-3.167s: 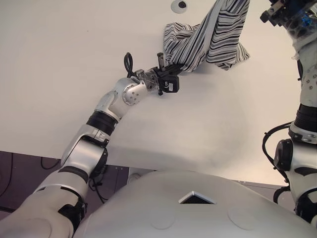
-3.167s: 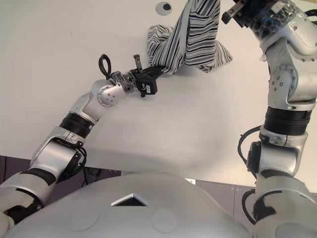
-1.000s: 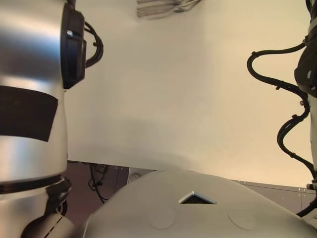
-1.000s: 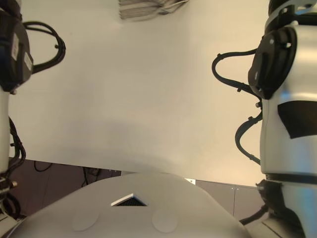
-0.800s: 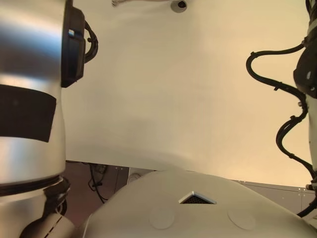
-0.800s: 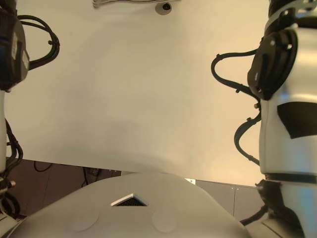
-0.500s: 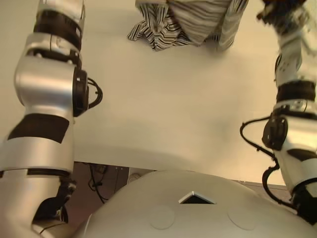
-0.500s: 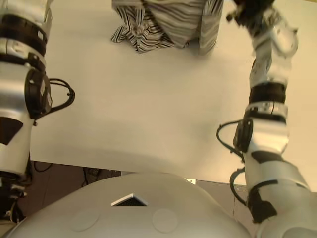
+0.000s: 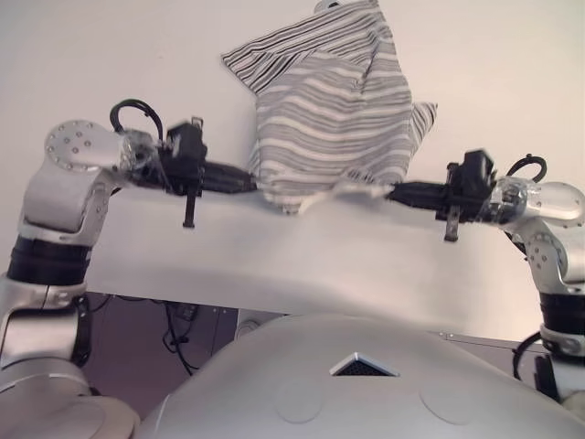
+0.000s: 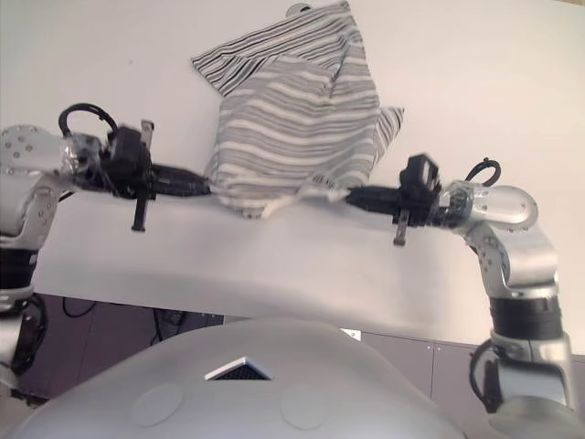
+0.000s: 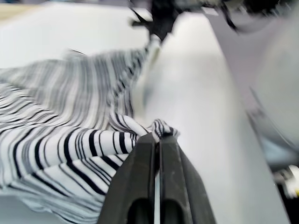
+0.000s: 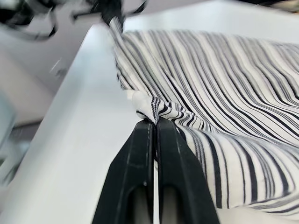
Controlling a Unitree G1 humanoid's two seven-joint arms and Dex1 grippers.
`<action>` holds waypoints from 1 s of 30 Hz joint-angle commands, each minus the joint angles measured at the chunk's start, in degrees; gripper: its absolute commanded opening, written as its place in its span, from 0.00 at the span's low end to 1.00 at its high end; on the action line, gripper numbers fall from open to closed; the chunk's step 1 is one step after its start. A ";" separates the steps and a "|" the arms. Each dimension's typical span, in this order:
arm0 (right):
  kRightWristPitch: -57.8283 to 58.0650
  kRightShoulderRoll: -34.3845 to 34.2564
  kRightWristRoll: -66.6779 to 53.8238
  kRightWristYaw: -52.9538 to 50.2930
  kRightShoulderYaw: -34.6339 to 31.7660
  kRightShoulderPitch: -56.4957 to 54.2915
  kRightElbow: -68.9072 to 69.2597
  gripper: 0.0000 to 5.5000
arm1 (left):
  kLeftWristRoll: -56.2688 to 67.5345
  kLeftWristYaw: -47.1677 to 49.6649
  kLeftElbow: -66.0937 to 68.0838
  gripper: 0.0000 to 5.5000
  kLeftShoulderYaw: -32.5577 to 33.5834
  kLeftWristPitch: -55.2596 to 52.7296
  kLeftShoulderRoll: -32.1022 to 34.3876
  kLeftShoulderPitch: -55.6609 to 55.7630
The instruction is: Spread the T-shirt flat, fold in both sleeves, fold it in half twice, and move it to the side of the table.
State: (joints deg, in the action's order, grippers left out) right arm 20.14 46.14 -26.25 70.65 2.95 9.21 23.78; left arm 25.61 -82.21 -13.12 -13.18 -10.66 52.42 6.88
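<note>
The T-shirt [image 9: 329, 119] is showing thin black and white stripes all over. Across its body they are running from 9 o'clock to 3 o'clock, while on the flap at 11 o'clock they are slanting. The table [image 9: 137, 55] under it is looking plain white. The left gripper [image 9: 249, 180] and the right gripper [image 9: 395, 191] are both looking plain black.

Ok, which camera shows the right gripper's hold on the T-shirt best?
Right wrist view: the right gripper is close up, shut on a bunched edge of the T-shirt. Eye views show it small and side-on; the left wrist view, far off and blurred.
</note>
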 commanded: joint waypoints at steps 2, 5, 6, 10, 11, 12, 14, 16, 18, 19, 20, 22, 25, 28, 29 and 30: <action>8.19 7.06 -0.82 -1.03 1.21 4.91 11.18 0.00 | -13.71 -0.85 1.48 0.01 -4.90 10.76 4.23 -5.85; 13.26 7.34 -3.12 -3.66 1.02 5.95 13.46 0.00 | -18.10 -0.09 5.32 0.01 -6.11 14.58 3.84 -6.08; 14.57 6.69 -4.38 -4.50 0.84 5.68 13.85 0.00 | -18.74 0.46 6.60 0.01 -6.55 14.99 2.73 -5.87; 17.25 2.86 -9.87 -7.83 -0.28 1.60 13.27 0.09 | -14.76 -0.71 4.76 0.09 -5.97 9.64 1.50 -5.06; 17.85 2.96 -11.30 -7.83 -1.08 1.47 13.39 0.12 | -12.91 -1.61 3.41 0.11 -5.43 7.62 1.82 -4.84; 18.34 3.09 -12.73 -7.83 -1.93 1.40 13.36 0.15 | -10.91 -2.40 1.82 0.14 -4.71 5.52 2.33 -4.59; 18.44 3.27 -14.95 -7.78 -4.17 0.97 12.13 0.20 | -5.81 -4.14 -2.14 0.18 -2.44 -0.07 4.20 -3.35; 16.98 3.37 -15.55 -7.94 -7.81 -0.12 8.20 0.27 | 1.23 -5.58 -6.46 0.24 1.65 -7.05 6.74 -0.72; 13.82 2.73 -13.56 -9.35 -10.92 -2.02 2.73 0.29 | 5.00 -6.71 -7.60 0.27 4.94 -10.12 8.50 1.13; 11.68 2.51 -11.17 -10.42 -11.32 -2.90 0.06 0.29 | 5.13 -6.99 -7.08 0.27 6.07 -9.78 9.08 1.43; 8.76 2.45 -7.81 -11.52 -10.72 -3.73 -2.73 0.29 | 4.64 -6.08 -6.05 0.27 6.99 -9.22 8.71 1.75; 3.82 2.38 -2.10 -12.98 -8.78 -4.48 -7.03 0.29 | 3.09 -3.41 -3.30 0.27 7.42 -8.16 6.44 3.21; -0.93 0.44 3.19 -14.72 -5.65 -4.90 -11.82 0.29 | -2.71 3.30 4.15 0.27 3.76 -5.91 -0.66 7.71; -3.86 -1.81 8.14 -16.62 -1.72 -5.89 -16.46 0.29 | -12.42 10.98 15.96 0.27 -2.93 0.23 -9.96 9.80; -5.09 -2.20 10.20 -17.23 -0.38 -6.48 -17.98 0.29 | -17.06 12.19 20.90 0.27 -5.58 5.98 -10.95 9.39; -6.54 -2.26 12.32 -17.59 0.90 -6.90 -19.28 0.29 | -21.77 13.29 25.60 0.27 -8.05 11.68 -10.97 9.02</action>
State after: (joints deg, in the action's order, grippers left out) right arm 15.99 44.89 -17.66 54.03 1.82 3.70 6.93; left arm 11.69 -71.12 4.49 -17.16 -7.82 41.74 16.40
